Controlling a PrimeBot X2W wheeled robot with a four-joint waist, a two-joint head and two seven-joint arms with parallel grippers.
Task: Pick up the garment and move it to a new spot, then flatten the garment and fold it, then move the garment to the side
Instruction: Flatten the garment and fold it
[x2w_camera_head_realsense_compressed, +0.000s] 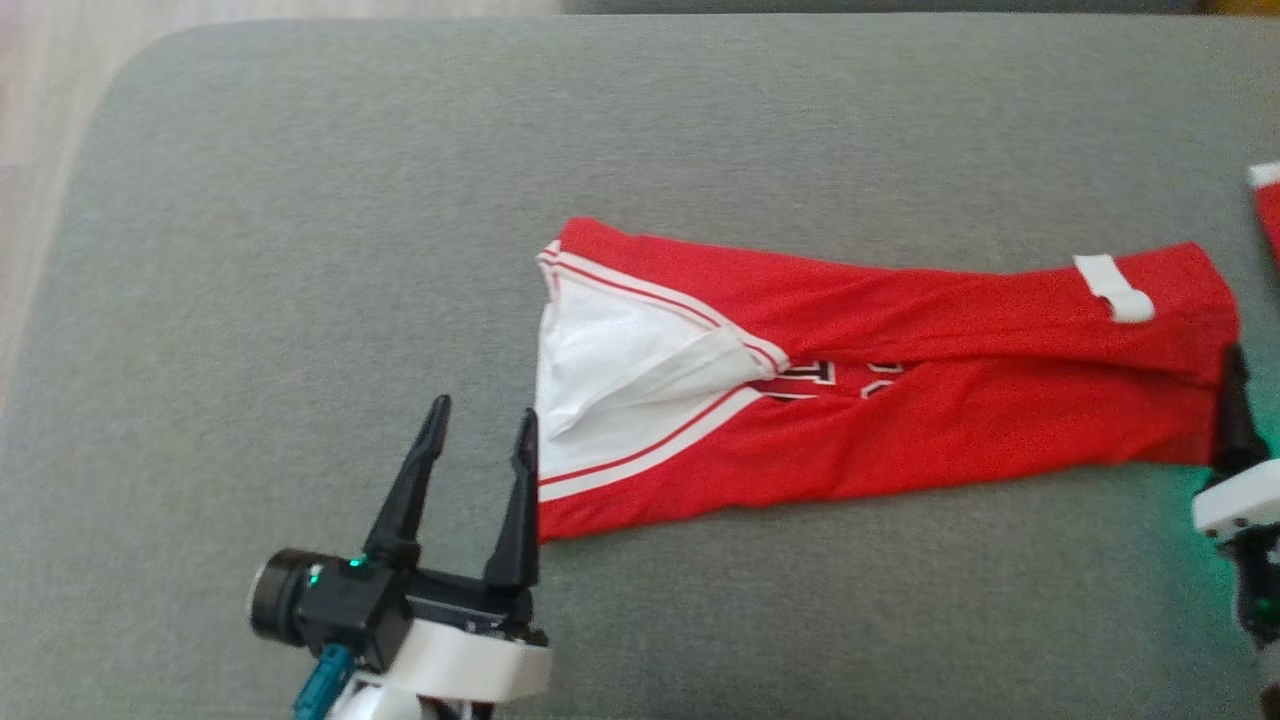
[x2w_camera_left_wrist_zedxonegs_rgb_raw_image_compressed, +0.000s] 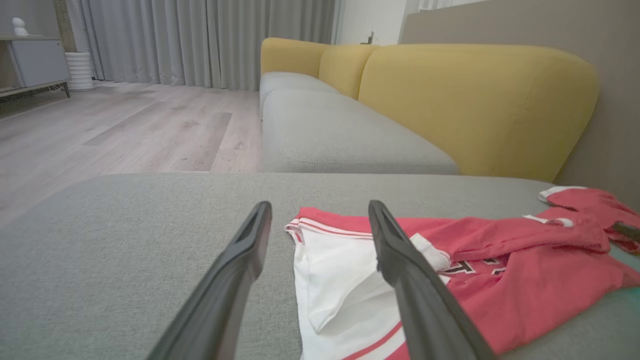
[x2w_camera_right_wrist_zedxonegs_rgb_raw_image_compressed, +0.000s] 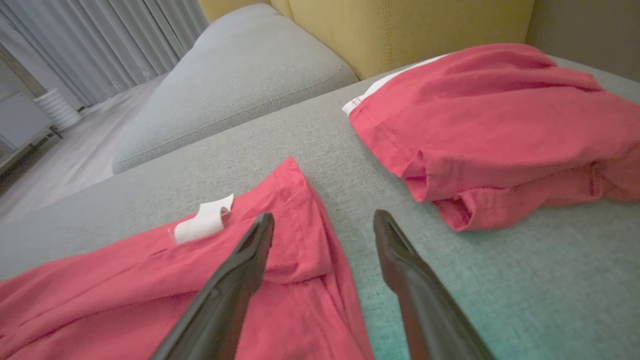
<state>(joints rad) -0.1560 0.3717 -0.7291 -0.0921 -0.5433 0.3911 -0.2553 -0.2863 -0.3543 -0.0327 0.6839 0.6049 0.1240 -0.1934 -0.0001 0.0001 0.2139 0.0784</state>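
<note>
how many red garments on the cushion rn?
2. Folded jersey in the middle of the grey cushion; second red garment bunched past its right end, apart from it. More may lie out of frame.

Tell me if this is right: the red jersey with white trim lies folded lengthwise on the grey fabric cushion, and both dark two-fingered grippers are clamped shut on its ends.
Not shut. The left gripper and right gripper stand open at the ends of the red jersey, clamping nothing; both wrist views show the fingers apart. It does lie folded lengthwise on the grey cushion.
</note>
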